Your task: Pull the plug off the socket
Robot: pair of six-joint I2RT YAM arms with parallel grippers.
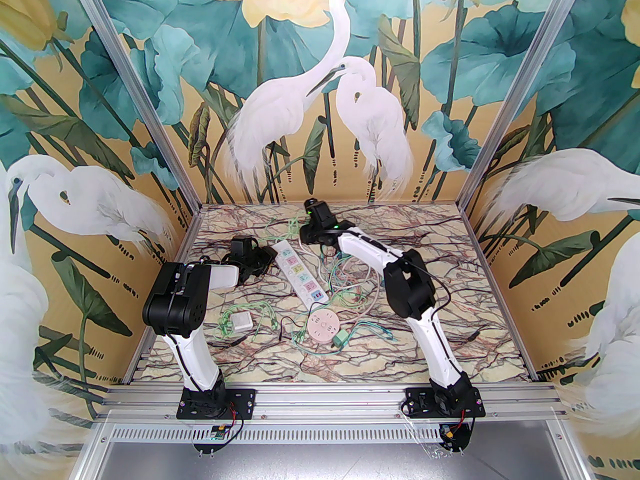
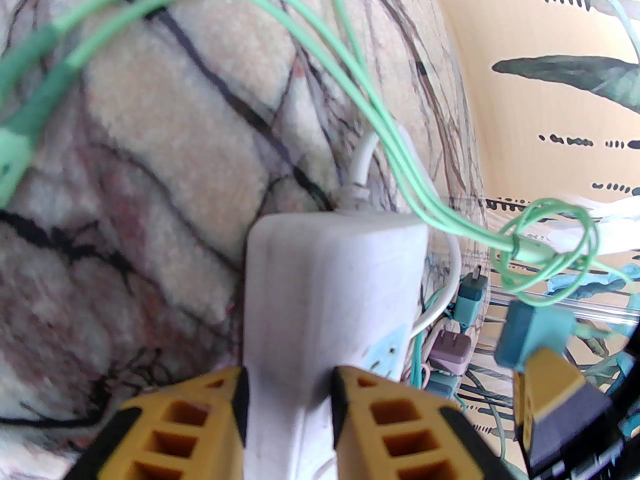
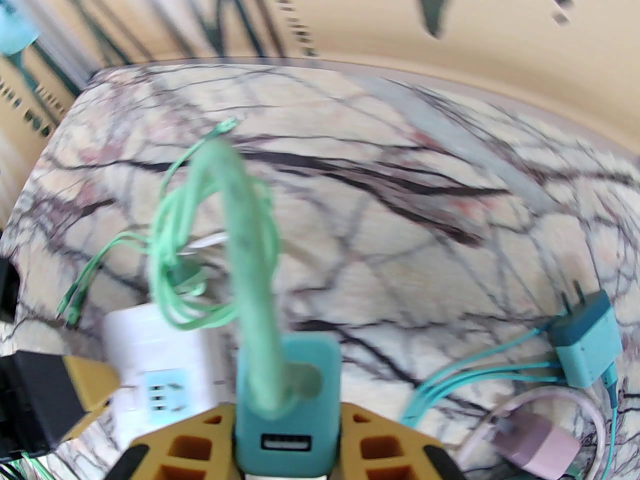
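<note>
A long white power strip (image 1: 300,273) lies on the marble table; its far end (image 2: 330,288) sits between my left gripper's (image 2: 287,408) yellow fingers, which are shut on it. My left gripper (image 1: 260,260) reaches the strip from the left. My right gripper (image 3: 287,443) is shut on a teal plug (image 3: 287,393) with a green cable (image 3: 240,248) rising from it. The plug (image 2: 530,333) hangs beside the strip, apart from it. The strip's light-blue socket (image 3: 159,393) shows no plug in it. My right gripper (image 1: 306,233) is at the strip's far end.
Another teal charger (image 3: 585,348) and a pink one (image 3: 535,443) lie to the right with their cables. Nearer the arms sit a round pink socket hub (image 1: 324,329), a white square adapter (image 1: 241,322) and a small green adapter (image 1: 341,339) among tangled cables.
</note>
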